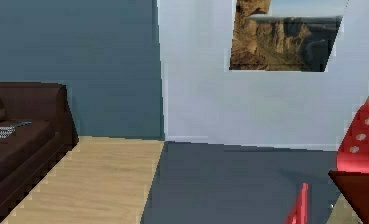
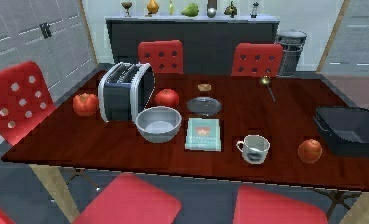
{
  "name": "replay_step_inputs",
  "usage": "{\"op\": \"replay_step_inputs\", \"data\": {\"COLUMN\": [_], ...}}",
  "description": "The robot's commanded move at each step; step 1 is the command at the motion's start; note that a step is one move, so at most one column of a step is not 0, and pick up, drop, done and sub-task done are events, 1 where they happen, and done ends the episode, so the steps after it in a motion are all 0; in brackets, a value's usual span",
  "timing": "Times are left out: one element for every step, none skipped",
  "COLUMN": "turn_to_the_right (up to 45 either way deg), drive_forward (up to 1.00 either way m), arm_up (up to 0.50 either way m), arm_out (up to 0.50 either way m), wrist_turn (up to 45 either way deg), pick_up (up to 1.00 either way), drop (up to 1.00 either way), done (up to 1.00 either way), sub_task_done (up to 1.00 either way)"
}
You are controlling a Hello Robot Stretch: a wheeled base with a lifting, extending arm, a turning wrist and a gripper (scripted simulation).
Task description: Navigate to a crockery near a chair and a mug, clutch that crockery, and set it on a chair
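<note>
A grey bowl stands on the dark red wooden table, just right of a silver and black toaster. Behind the bowl lies a dark flat plate. A white mug sits near the table's front edge. Red chairs ring the table: two at its far side, one at the left end, and two seats at the near side. A red chair also stands at the forward view's right edge.
The table also bears a teal book, three red round fruits and a black tray. A dark sideboard lines the far wall. Ahead stand a brown sofa, a white wall with a landscape picture, and grey carpet.
</note>
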Motion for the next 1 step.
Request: {"op": "replay_step_inputs", "data": {"turn_to_the_right": [0.0], "drive_forward": [0.0], "arm_up": [0.5], "arm_out": [0.0], "wrist_turn": [0.0], "pick_up": [0.0], "drop": [0.0], "done": [0.0], "sub_task_done": [0.0]}}
